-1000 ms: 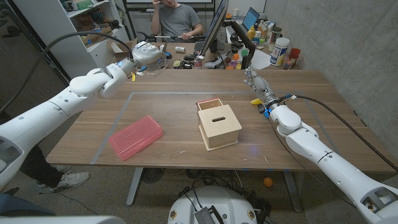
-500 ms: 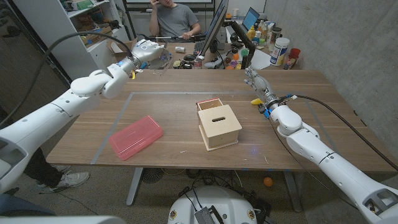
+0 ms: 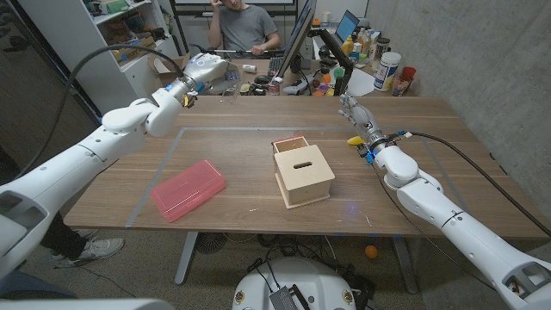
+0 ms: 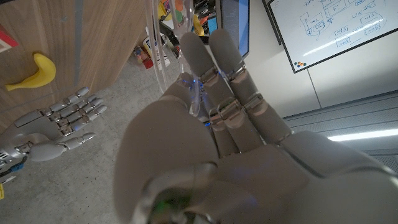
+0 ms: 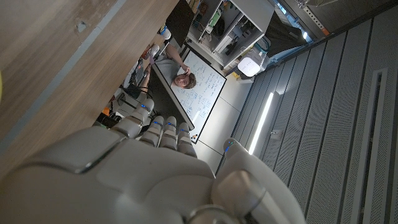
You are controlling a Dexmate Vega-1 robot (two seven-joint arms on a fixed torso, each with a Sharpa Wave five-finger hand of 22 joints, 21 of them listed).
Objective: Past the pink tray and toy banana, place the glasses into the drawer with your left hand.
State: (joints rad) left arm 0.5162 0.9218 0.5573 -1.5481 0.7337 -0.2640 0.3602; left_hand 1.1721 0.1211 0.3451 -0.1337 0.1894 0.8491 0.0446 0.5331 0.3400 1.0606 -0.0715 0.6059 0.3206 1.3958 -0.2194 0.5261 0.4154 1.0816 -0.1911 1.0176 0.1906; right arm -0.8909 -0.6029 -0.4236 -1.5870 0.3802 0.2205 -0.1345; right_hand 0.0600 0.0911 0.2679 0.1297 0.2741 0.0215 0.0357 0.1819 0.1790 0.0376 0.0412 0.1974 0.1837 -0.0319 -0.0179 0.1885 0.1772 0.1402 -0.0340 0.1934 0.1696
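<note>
Wooden table [image 3: 224, 146] w/ a pale wooden box [image 3: 303, 175] mid-table, its drawer [image 3: 291, 143] pulled open at the far side. Pink tray [image 3: 188, 189] lies nearer the robot, left of box. Left hand [image 3: 205, 69] is raised over the far left edge, fingers closed on clear glasses [image 4: 180, 37]. Right hand [image 3: 353, 110] at far right, holds nothing, fingers straight & apart. Toy banana [image 3: 354, 139] just beside it.

Wooden table [image 3: 232, 155] before a grey concrete wall [image 3: 491, 52], with a cluttered desk [image 3: 284, 82] and a seated person [image 3: 244, 26] beyond its far edge, grey shelving [image 3: 112, 34] behind, and a whiteboard [image 4: 329, 28] near a ceiling light strip [image 5: 264, 121].
</note>
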